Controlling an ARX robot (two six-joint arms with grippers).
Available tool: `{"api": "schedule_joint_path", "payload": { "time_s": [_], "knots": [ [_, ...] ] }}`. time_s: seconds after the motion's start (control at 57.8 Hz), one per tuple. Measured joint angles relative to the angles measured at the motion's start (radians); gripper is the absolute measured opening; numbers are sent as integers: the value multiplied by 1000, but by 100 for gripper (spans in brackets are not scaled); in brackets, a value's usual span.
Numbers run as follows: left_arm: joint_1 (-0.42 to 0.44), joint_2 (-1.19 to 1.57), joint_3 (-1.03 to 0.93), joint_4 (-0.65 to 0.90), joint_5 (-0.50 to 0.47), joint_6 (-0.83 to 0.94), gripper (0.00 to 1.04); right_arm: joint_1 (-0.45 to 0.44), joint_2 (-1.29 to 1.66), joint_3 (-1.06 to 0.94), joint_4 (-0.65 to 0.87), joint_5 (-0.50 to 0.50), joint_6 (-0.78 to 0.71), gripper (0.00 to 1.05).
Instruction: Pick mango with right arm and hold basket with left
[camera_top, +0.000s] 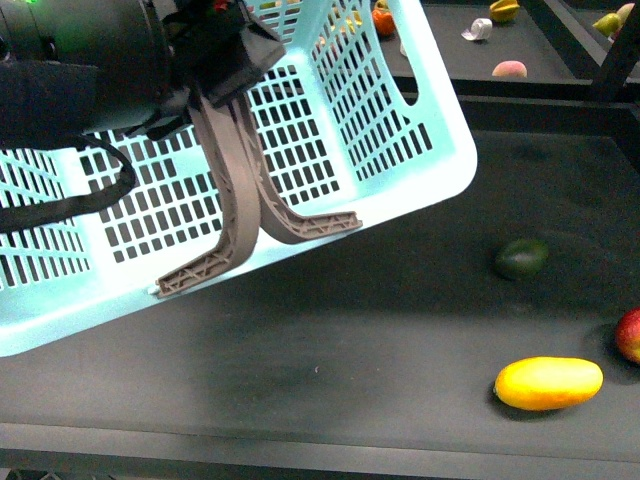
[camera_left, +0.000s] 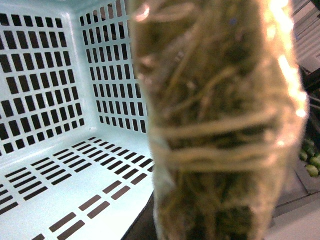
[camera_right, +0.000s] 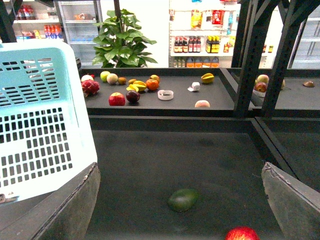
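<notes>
The yellow mango (camera_top: 548, 383) lies on its side on the dark tabletop (camera_top: 300, 370), near the front edge and off to the robot's right. A red apple (camera_top: 630, 335) sits just beside one end of it. A dark green fruit (camera_top: 522, 258) sits farther back, apart from it.

The right claw (camera_right: 180, 172) is spread wide and holds nothing. Its own camera sees the green fruit and the apple but not the mango, so I think it has to turn more toward the front edge first. Then it should come down over the middle of the mango and squeeze across the narrow way, not the long way. The skin looks smooth, so a soft, even squeeze seems best. It should mind the apple, which could roll if bumped.

The left claw (camera_top: 250, 240) is pinching the wall of the light blue basket (camera_top: 400, 120) and holds it tilted, up off the tabletop. The basket looks empty inside, though something blurry hides part of it.
</notes>
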Motion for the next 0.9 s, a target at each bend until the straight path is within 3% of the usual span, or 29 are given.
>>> {"api": "schedule_joint_path", "payload": {
  "time_s": [0.311,0.9],
  "knots": [
    [-100,0,-17,43,-20,111,4,0,0,0,0,0,0,96],
    [-89,4,-18,38,-57,147,4,0,0,0,0,0,0,96]
  ]
}}
